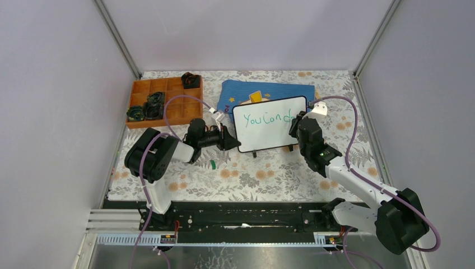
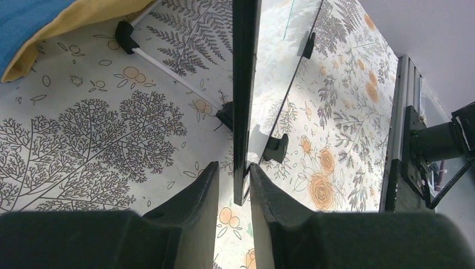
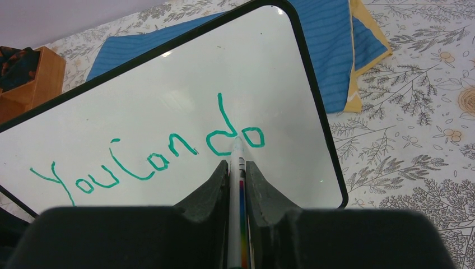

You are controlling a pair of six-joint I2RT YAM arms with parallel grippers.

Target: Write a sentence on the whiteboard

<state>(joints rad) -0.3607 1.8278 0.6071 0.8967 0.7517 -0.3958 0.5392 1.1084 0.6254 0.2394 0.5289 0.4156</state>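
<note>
Left end of whiteboard (image 3: 168, 84) past picture edge; marker (image 3: 238, 185) barrel half hidden within right gripper (image 3: 237, 164).

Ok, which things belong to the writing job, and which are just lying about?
Job: whiteboard, left pincer part open around its edge, right pincer holding the marker, green sentence.
Lying about: blue cloth, wooden tray of black parts, small green piece.

- The whiteboard (image 1: 269, 124) stands mid-table, a cloth (image 1: 241, 91) lying just behind it.
- A compartment tray (image 1: 163, 101) sits left of the cloth, at the far-left corner.
- The left gripper (image 2: 234, 180) stands part open around the board's left edge; the right gripper (image 3: 238, 168) sets a marker (image 3: 237, 150) on its face.
</note>
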